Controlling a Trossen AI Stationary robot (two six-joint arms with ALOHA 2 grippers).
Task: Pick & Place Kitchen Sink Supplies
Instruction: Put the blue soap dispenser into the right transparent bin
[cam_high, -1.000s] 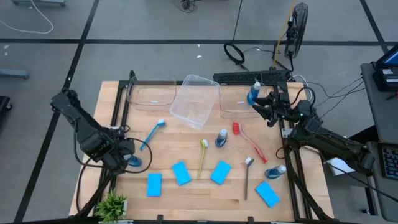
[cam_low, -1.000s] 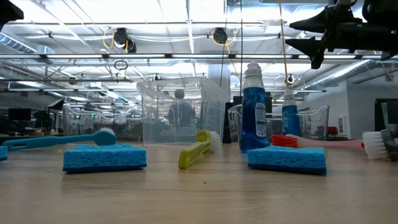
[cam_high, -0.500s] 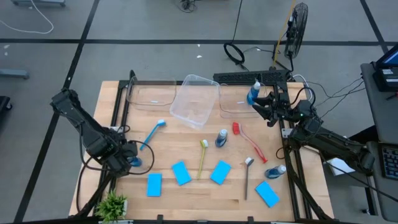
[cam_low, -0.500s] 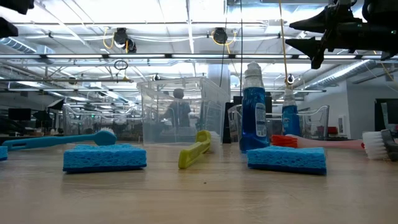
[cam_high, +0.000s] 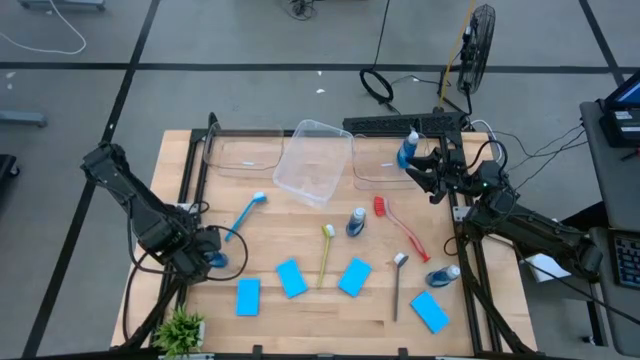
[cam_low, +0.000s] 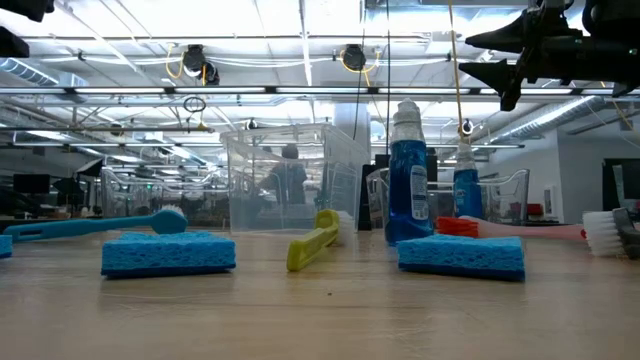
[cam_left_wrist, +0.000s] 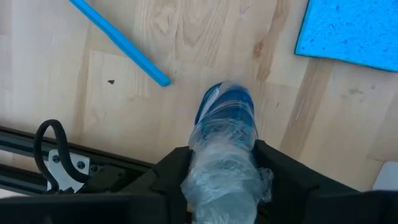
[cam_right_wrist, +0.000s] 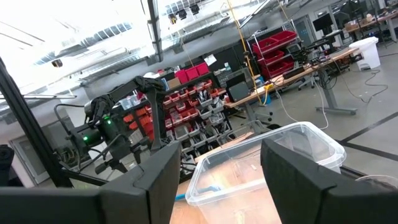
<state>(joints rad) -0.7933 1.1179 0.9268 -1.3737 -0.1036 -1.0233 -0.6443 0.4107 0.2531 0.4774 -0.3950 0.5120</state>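
Note:
A small bottle of blue liquid (cam_left_wrist: 224, 109) stands on the wood near the table's left edge, and my left gripper (cam_high: 203, 256) is down over it, shut on it. My right gripper (cam_high: 424, 170) hangs open, high over the far right; in the right wrist view a clear tub (cam_right_wrist: 267, 155) shows between its fingers. Close to it a second bottle (cam_high: 407, 152) stands in a clear tub (cam_high: 385, 168). A third bottle (cam_high: 356, 222) stands mid-table. Another one (cam_high: 443, 274) stands at the right. Several blue sponges (cam_high: 291, 278) and blue (cam_high: 245, 215), yellow (cam_high: 325, 255), red (cam_high: 400, 228) and grey (cam_high: 398, 285) brushes lie flat on the wood. My left gripper pinches the bottle between its two fingers, one on each side of its clear, crinkled part (cam_left_wrist: 221, 171). The fingers come from above, pointing down, and lie along the bottle. The bottle stands on the table, its blue lower end (cam_left_wrist: 225, 102) showing below the fingers.
Two more clear tubs (cam_high: 243, 152) (cam_high: 314, 160) stand along the far edge, the middle one tilted. A small green plant (cam_high: 180, 328) stands at the near left corner. The blue brush's handle end (cam_left_wrist: 158, 78) lies close to the held bottle, and a sponge (cam_left_wrist: 351, 31) lies just beyond.
My left gripper has sunk a little and shifted slightly toward the table's near edge, over the bottle at the left. My right gripper has kept still.

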